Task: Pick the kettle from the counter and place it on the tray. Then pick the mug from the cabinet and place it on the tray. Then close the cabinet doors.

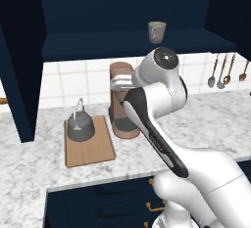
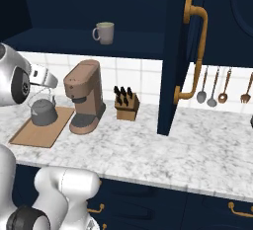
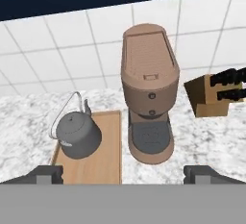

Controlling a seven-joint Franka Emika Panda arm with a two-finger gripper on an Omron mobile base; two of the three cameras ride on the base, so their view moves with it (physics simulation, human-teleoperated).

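Kettle (image 1: 80, 126) sitting on tray (image 1: 90, 151); open, empty gripper (image 3: 123, 172) risking clipping the coffee machine (image 3: 150, 88) while rising toward the shelved mug (image 1: 157, 32).

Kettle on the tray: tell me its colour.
Dark grey kettle with a thin light-grey handle, seen best in the hand view.

No lettering to read anywhere here: the coffee machine (image 3: 150, 81), kettle (image 3: 77, 134), mug (image 2: 104, 32) and knife block (image 2: 125, 103) all show plain, unmarked surfaces.
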